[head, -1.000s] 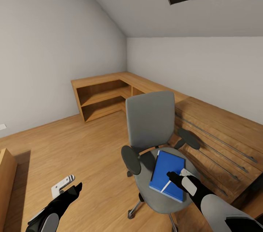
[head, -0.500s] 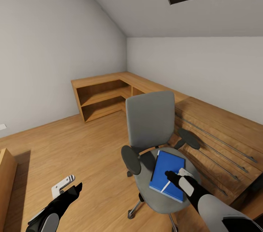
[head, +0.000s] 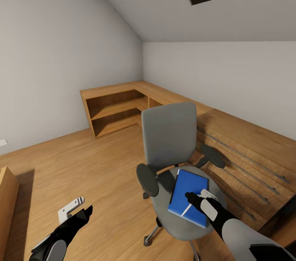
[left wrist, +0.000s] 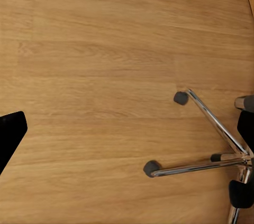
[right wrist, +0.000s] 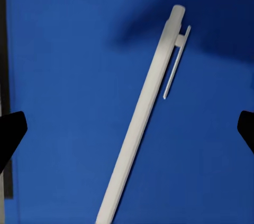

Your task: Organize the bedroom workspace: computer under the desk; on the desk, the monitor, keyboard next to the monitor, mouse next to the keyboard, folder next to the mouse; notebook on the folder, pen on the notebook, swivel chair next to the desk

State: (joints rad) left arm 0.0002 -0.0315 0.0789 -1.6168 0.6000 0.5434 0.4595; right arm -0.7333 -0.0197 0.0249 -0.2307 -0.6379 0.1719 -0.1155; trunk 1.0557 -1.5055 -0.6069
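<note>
The grey swivel chair stands in the middle of the room, its chrome base on the wooden floor. On its seat lies the blue folder, with the white pen on top. A dark strip runs along one folder edge; I cannot tell whether it is the notebook. My right gripper hangs open just above the folder, with the pen between its spread fingers. Low over bare floor, left of the chair, my left gripper is open. The desk, computer, monitor, keyboard and mouse are out of view.
A light wooden dresser with long bar handles stands right behind the chair. A low wooden shelf unit fills the far corner under the sloped ceiling. Another wooden piece is at the left edge. Open floor lies left of the chair.
My right gripper has edged slightly left over the folder, closer above the pen. The left arm, chair and folder have not moved.
</note>
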